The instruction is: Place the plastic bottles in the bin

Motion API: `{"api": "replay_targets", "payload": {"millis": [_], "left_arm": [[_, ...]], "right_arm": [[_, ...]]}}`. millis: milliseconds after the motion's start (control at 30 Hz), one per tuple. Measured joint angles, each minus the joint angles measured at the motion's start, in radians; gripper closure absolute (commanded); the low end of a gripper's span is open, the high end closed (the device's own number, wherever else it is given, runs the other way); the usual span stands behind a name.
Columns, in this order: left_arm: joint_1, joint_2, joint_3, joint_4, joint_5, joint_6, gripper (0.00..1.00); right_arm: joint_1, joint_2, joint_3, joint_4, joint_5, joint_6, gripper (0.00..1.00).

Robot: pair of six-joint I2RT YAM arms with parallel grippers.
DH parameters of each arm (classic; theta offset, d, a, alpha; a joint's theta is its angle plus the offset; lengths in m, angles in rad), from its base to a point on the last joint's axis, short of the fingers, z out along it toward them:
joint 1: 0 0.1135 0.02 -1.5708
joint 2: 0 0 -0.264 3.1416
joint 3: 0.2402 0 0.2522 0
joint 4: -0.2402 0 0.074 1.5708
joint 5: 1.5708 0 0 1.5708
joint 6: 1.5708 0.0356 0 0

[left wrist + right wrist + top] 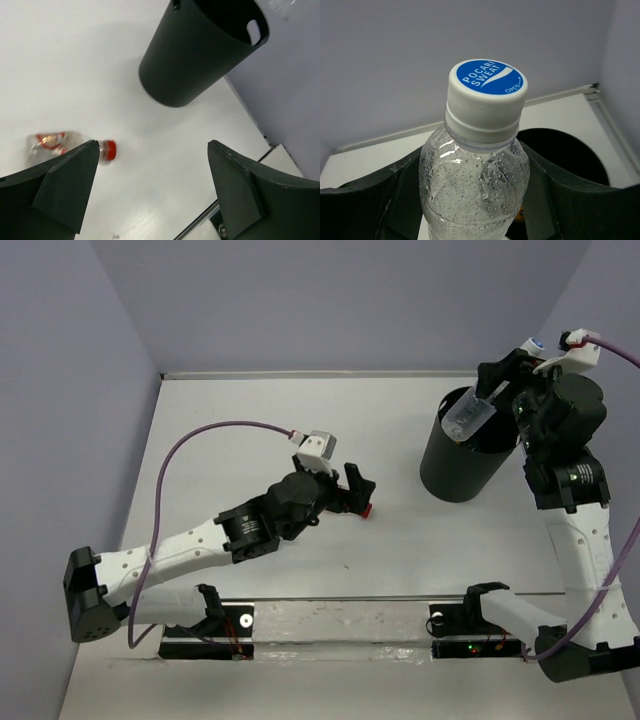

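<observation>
Black and round, the bin (462, 465) stands on the white surface (250, 420) at the far right in the top view; the right gripper (488, 398) holds a clear bottle (468, 417) tilted over its opening. The left gripper (352, 485) is held well up near the middle, just beside a red-capped bottle (367, 509). From the left wrist, the jaws are spread wide with nothing between, and the red-capped bottle lies on its side, well apart from the bin. From the right wrist, the right gripper pinches the clear bottle from both sides, the bin's mouth behind it
</observation>
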Motion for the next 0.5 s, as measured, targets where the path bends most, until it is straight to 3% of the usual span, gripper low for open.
{"api": "replay_targets", "payload": {"millis": [200,333,433,467,500], "left_arm": [[0.000,-0.241,-0.120,-0.196,-0.052,-0.060,0.01],[0.000,-0.359,-0.121,-0.286,-0.074,-0.066,0.01],[0.000,-0.415,-0.118,-0.327,-0.100,-0.052,0.01],[0.000,-0.423,-0.116,-0.337,-0.108,-0.046,0.01],[0.000,-0.428,-0.113,-0.347,-0.116,-0.038,0.01]], "right_arm": [[-0.010,0.053,-0.032,0.061,0.321,-0.111,0.64],[-0.023,0.107,-0.082,0.123,0.386,-0.146,0.63],[-0.026,0.150,-0.118,0.138,0.390,-0.148,0.51],[-0.027,0.161,-0.130,0.137,0.390,-0.148,0.45],[-0.027,0.169,-0.141,0.136,0.390,-0.148,0.33]]}}
